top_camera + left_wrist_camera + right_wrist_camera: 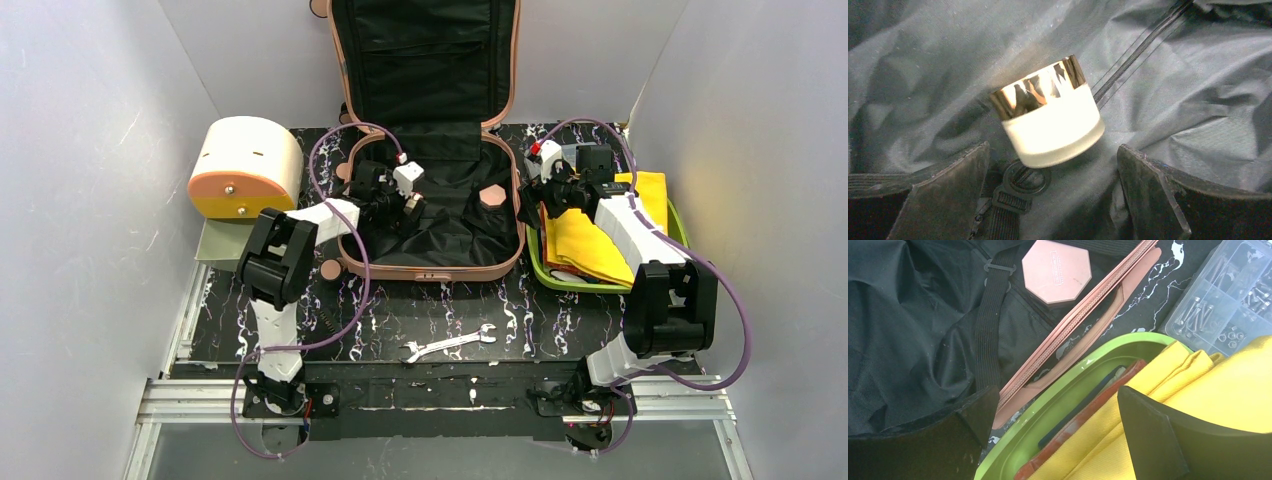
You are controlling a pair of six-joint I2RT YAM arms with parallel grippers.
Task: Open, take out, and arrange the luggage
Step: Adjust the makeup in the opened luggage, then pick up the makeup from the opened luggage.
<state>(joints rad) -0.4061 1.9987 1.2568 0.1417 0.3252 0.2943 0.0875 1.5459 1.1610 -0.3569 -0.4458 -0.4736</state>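
The left gripper (pixel 1053 146) stands wide, both fingers (pixel 943 195) well apart and touching nothing. Just ahead of them, in line with the gap, a frosted white jar (pixel 1050 125) with a shiny gold lid lies tilted on the crumpled black lining (pixel 923 75). A black strap ring (pixel 1023 182) sits under the jar, closer to the claw, and a thin zipper line (pixel 1133 55) runs off beyond the jar to the claw's right. That lining belongs to the luggage (pixel 430 268), which lies open on the table with its lid (pixel 425 60) standing upright at the far side, so the left claw hangs inside the lower shell. The right gripper (pixel 1057 390) is wide too and holds nothing. It hovers over the edge of a lime-green tray (pixel 1108 347), with the luggage's pink zipper rim just beside its left finger. A folded yellow cloth (pixel 1228 385) lies under its right finger, with what looks like a reddish flat item (pixel 1088 415) tucked beside it. Ahead and to the left, an octagonal pink box (pixel 1056 271) rests in the luggage; ahead to the right sits a clear case of screws (pixel 1223 295).
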